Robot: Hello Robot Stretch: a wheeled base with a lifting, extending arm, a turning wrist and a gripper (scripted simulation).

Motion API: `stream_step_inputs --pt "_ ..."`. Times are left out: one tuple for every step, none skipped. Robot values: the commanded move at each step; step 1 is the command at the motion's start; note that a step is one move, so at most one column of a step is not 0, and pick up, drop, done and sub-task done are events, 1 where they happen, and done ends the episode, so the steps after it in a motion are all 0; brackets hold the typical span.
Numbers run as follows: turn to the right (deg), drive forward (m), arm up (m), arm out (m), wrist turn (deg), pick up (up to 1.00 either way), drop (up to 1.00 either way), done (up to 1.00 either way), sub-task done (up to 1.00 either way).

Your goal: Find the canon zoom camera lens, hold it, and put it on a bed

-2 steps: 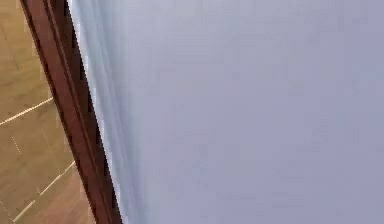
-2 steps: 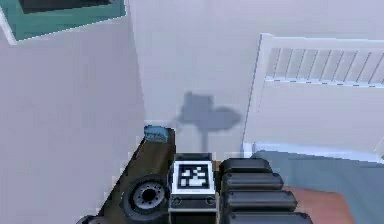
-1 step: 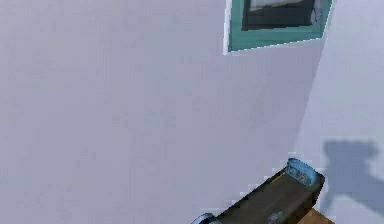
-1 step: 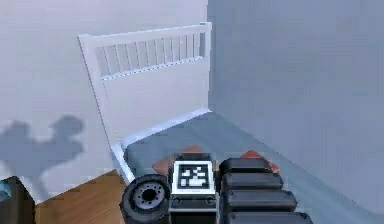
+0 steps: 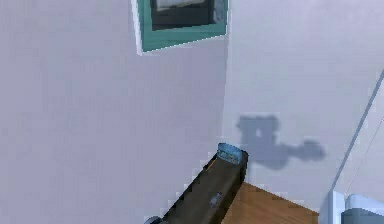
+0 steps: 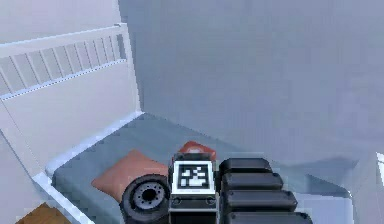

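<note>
A dark round ringed object, shaped like a camera lens (image 6: pixel 145 194), sits at the far end of my arm, just left of the white marker square (image 6: pixel 195 177). My gripper (image 6: pixel 166 203) is a dark mass merging with it, low in the arm side view. Behind and under them is the bed (image 6: pixel 150 135), with a grey-blue mattress, a reddish-pink pillow (image 6: pixel 125 170) and a white slatted headboard (image 6: pixel 60 60). I cannot tell whether the gripper holds the lens or whether it rests on the pillow and mattress.
The bed stands in a corner of pale grey walls. In the forward view a teal-framed picture (image 5: pixel 180 25) hangs high on the wall. A dark piece of furniture (image 5: pixel 210 190) with a small bluish thing (image 5: pixel 230 153) on top stands on wooden floor (image 5: pixel 270 208).
</note>
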Motion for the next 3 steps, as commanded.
stream_step_inputs --pt "0.0 0.00 0.00 0.48 0.0 0.00 0.00 0.00 0.00" --pt "0.0 0.00 0.00 0.00 45.0 0.00 0.00 0.00 0.00" --pt "0.0 0.00 0.00 0.00 45.0 0.00 0.00 0.00 0.00"
